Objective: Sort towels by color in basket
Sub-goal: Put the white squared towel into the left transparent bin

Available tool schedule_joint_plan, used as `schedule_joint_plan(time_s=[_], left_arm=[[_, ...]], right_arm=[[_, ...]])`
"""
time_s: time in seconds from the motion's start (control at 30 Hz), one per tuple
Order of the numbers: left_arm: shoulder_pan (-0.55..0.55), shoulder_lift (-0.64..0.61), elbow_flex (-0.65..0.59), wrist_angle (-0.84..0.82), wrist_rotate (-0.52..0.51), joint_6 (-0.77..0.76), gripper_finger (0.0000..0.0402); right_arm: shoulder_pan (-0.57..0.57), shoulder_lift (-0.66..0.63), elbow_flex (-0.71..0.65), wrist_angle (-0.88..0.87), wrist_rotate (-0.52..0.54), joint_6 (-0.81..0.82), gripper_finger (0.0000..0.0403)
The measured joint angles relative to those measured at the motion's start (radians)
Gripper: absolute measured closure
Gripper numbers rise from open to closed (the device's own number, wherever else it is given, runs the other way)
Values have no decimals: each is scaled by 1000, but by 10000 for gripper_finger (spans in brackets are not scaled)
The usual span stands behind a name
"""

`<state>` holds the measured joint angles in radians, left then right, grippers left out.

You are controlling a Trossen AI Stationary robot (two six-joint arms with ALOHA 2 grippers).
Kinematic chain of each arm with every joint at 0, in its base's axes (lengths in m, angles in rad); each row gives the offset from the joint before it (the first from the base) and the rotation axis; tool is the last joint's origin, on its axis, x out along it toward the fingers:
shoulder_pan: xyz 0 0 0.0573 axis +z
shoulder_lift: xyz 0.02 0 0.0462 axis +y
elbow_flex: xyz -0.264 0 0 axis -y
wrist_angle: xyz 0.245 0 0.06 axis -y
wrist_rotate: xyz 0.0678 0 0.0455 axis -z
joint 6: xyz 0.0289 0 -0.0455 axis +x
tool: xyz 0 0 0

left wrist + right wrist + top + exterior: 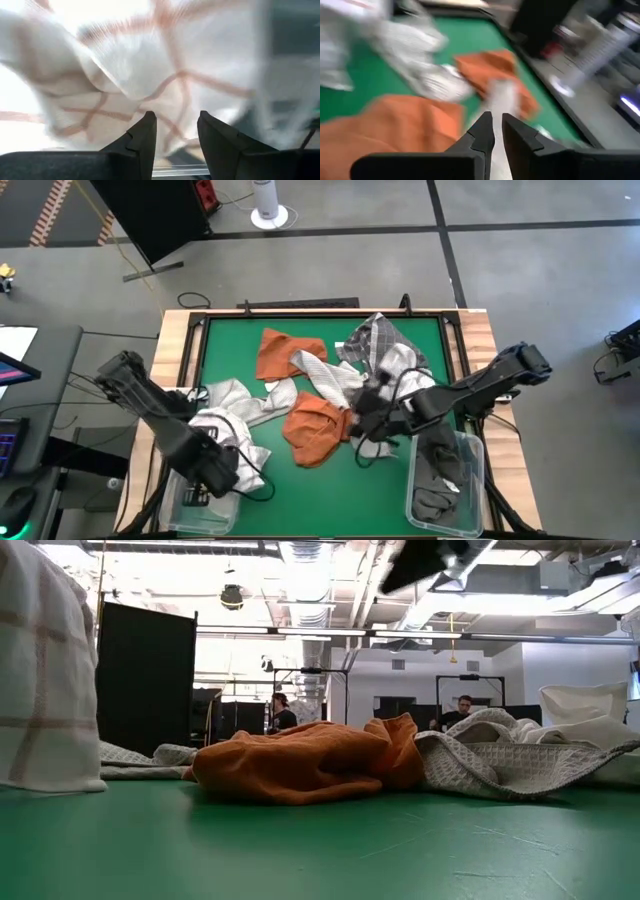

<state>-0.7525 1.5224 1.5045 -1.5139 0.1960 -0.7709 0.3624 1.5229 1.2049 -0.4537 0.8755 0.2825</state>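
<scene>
The left tool (175, 131) was seen parted below a white checked cloth towel (165, 65); the right tool (497, 131), nearly closed, was held empty above rust orange cloth towels (395, 125).

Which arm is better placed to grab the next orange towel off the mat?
Right. The right gripper hangs empty beside the near orange towel at mid-mat. The left gripper is over the left bin with a checked towel before its parted fingers.
</scene>
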Motion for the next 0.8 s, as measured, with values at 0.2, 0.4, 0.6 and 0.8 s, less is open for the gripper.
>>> schedule_joint_plan(time_s=[0.2, 0.4, 0.6, 0.8], left_arm=[[-14, -105, 148, -1, -195, -46, 264], [-35, -217, 170, -8, -421, -38, 264], [-57, -278, 161, -2, -572, -17, 264], [-57, -273, 160, 5, -605, 23, 264]], right_arm=[[-47, 185, 0, 395, -370, -224, 330], [-40, 374, 3, 754, -526, -409, 323], [-19, 531, 127, 848, -571, -424, 252], [-35, 671, 311, 759, -575, -404, 142]])
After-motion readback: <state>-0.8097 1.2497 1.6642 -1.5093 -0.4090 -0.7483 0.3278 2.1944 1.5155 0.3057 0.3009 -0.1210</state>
